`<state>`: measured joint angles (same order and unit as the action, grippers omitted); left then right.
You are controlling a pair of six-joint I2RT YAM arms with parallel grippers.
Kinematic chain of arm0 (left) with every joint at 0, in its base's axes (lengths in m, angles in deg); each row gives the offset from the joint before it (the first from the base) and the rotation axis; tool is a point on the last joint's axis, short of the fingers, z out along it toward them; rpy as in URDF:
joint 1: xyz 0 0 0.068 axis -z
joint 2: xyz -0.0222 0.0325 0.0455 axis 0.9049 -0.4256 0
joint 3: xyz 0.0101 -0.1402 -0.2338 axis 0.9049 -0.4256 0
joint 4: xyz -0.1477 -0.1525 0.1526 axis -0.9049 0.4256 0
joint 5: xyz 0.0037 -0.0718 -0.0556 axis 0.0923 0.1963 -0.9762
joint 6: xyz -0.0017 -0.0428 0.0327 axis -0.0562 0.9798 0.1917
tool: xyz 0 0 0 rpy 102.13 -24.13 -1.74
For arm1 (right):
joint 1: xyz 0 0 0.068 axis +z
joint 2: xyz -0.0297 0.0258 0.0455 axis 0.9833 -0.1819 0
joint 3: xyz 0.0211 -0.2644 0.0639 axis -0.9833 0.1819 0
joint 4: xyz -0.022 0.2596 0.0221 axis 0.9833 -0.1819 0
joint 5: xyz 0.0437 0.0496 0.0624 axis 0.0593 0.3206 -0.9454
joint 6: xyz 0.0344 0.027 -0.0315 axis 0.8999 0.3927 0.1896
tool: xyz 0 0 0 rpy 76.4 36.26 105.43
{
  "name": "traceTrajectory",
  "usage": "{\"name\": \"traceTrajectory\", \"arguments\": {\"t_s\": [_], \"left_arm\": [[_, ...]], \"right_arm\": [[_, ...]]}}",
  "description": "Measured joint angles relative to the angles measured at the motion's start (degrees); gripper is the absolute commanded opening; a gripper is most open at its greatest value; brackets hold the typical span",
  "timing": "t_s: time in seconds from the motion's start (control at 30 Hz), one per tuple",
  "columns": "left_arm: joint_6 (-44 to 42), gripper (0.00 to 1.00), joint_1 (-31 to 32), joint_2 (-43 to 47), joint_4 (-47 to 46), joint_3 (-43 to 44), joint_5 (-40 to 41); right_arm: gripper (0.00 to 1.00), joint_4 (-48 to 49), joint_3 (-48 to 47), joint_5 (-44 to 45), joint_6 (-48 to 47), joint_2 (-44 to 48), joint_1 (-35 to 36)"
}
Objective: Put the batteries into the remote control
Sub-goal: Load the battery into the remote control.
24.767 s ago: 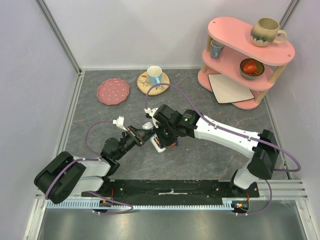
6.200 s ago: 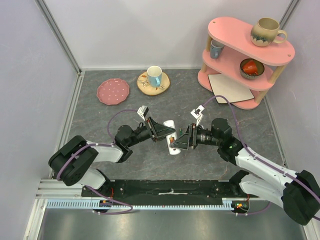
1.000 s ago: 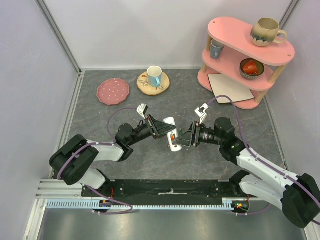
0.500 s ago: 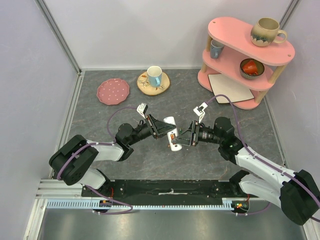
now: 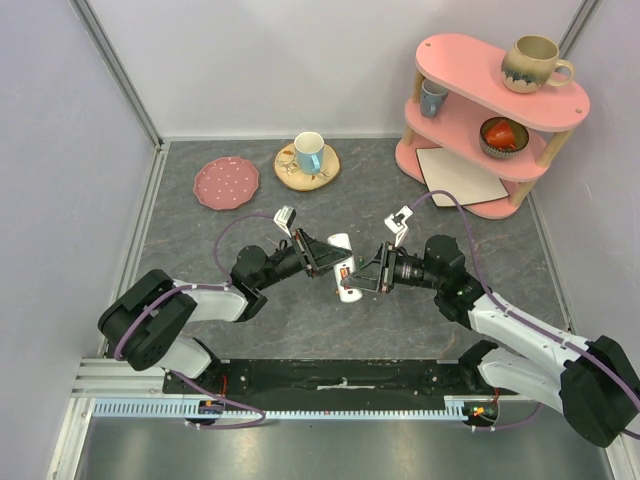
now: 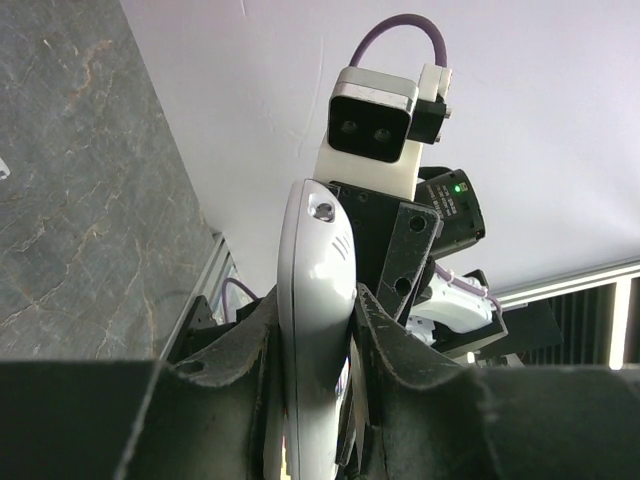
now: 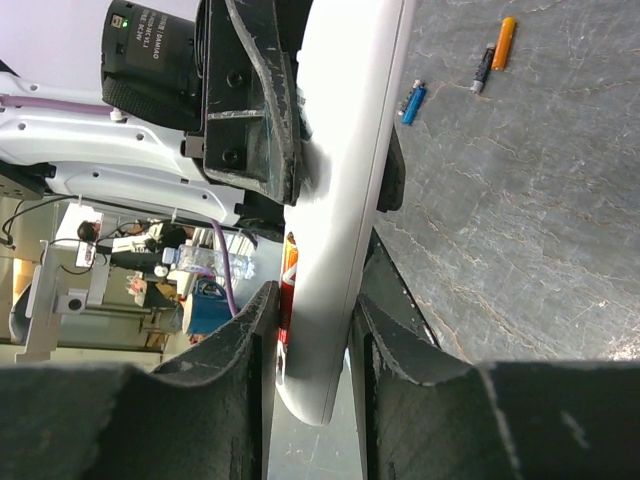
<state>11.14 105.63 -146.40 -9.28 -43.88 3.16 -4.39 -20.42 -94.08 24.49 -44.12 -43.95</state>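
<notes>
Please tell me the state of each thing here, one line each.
remote control: held, between both pincers.
left pincer: shut on remote control.
right pincer: around remote control, grip unclear.
orange battery: against remote control's back.
blue battery: lying loose on table.
blue mug: upright.

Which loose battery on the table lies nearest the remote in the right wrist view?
The blue battery: it lies closest to the white remote control; the orange battery lies farther off, toward the picture's top right.

remote control [image 7: 345,200] top cropped, battery [image 7: 289,270] mostly hidden
</notes>
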Motion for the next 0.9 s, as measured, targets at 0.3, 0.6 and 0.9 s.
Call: {"name": "traceTrajectory", "arguments": {"t_s": [0.3,0.6,0.9], "left_arm": [[0.0,0.02,-0.3,0.0,0.3,0.0,-0.5],[0.1,0.02,-0.2,0.0,-0.7,0.0,-0.5],[0.0,0.02,-1.2,0.0,-1.1,-1.5,-0.8]], "right_arm": [[0.49,-1.7,-0.6,2.4,-0.1,0.0,1.0],[0.80,-5.4,-1.1,4.2,-2.1,-0.1,1.8],[0.87,-18.2,-8.7,5.6,-9.0,4.0,-0.1]]}}
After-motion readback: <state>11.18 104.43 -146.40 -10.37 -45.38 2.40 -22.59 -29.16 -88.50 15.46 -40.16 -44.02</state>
